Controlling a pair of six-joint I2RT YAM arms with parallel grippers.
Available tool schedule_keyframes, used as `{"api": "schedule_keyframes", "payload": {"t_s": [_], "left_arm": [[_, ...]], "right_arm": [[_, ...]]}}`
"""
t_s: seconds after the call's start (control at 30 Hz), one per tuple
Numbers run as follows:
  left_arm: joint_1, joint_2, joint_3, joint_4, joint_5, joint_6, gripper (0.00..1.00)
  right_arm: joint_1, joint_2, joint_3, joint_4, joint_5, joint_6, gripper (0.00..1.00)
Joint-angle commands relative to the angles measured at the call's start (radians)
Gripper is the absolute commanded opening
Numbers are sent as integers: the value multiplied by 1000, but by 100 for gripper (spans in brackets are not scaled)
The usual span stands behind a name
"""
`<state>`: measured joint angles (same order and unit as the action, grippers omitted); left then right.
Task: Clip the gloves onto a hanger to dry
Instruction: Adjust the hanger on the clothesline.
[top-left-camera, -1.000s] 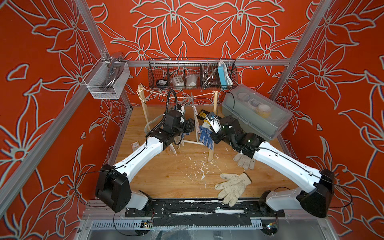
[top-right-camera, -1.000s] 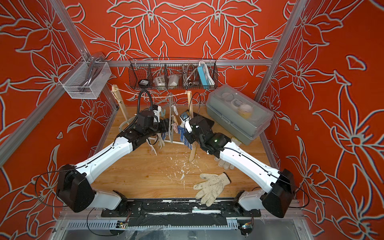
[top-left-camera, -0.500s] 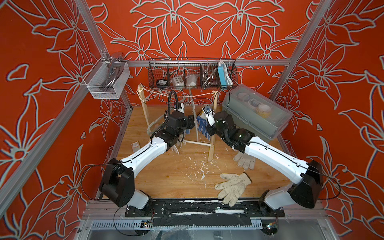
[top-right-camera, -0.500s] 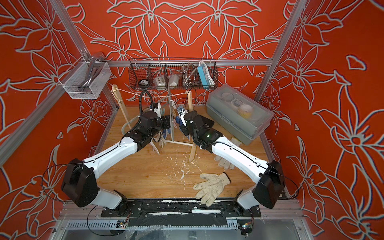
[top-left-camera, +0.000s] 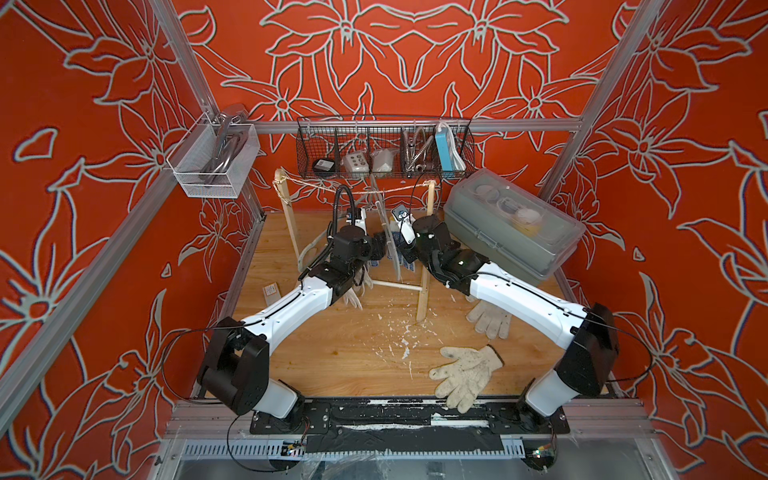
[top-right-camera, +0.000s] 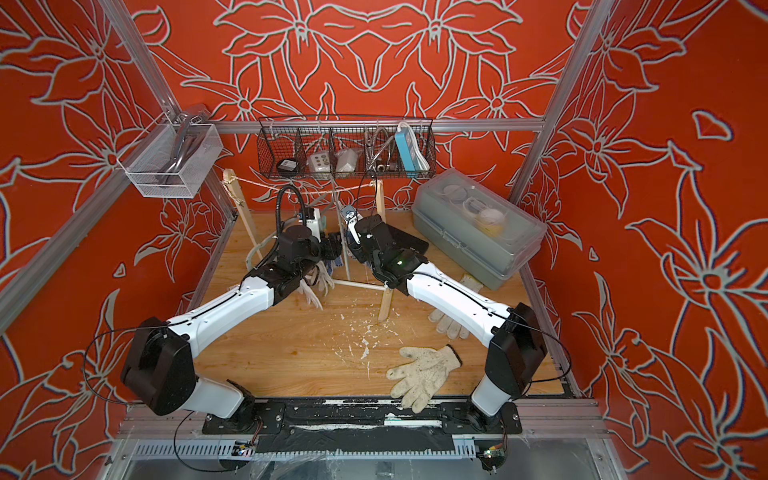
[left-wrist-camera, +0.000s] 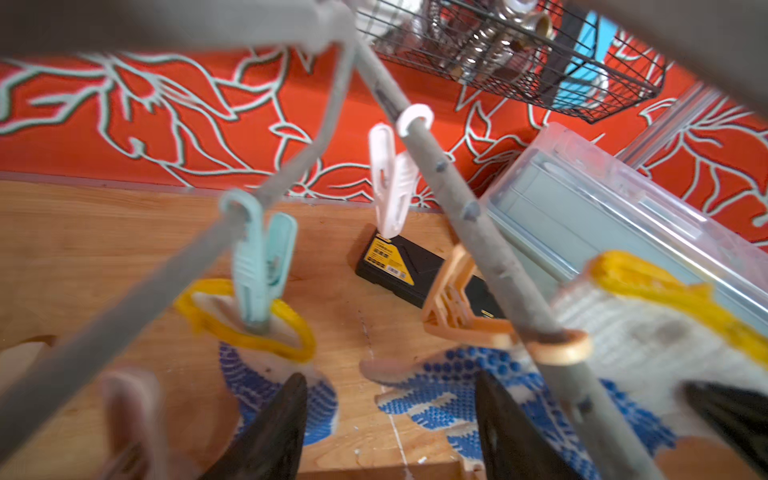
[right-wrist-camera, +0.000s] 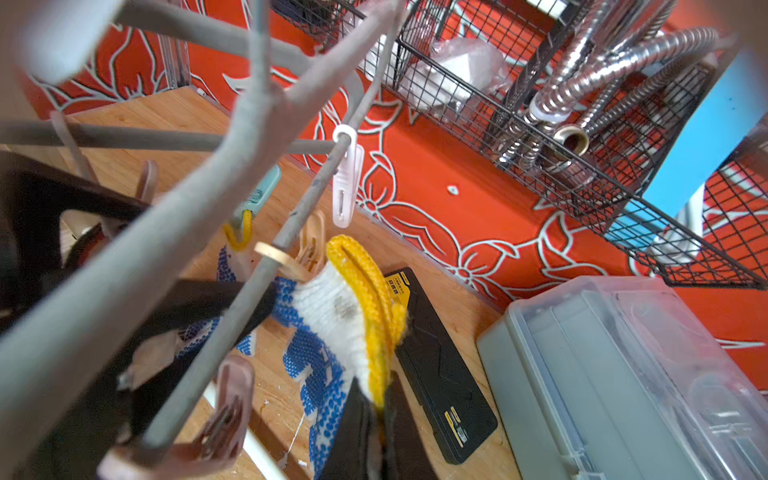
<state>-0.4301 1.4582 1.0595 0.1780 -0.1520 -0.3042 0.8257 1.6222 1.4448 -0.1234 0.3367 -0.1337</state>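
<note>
Arms stretched to hanger (left-wrist-camera: 465, 208); right gripper (right-wrist-camera: 376, 411) pinches dotted glove (right-wrist-camera: 332, 316) by cuff, left gripper (left-wrist-camera: 390, 395) spread, empty

The black case (left-wrist-camera: 419, 268) bears a yellow label (left-wrist-camera: 384, 255), seemingly printed, too blurred to read.

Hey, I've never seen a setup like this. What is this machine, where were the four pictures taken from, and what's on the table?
Two white robot arms, each ending in a claw. Two pictures look down from above; two come from cameras on the wrists. A clip hanger hangs over the table. One blue-dotted glove hangs from a teal clip. The right claw pinches a second dotted glove by its yellow cuff; the left claw is open. A soiled glove and a paler glove lie on the table, near a grey box.
</note>
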Motion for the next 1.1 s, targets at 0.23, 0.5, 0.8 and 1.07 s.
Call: {"api": "schedule_keyframes", "payload": {"t_s": [0.23, 0.5, 0.8, 1.07], "left_arm": [[67, -77, 32, -5, -10, 139, 65], [74, -55, 123, 3, 11, 179, 66], [128, -50, 169, -40, -62, 207, 66], [183, -76, 170, -82, -110, 218, 66]], "right_arm": [[6, 38, 68, 18, -44, -28, 0], [6, 30, 64, 7, -44, -29, 0], [4, 12, 45, 3, -63, -30, 0], [4, 6, 33, -1, -77, -29, 0]]}}
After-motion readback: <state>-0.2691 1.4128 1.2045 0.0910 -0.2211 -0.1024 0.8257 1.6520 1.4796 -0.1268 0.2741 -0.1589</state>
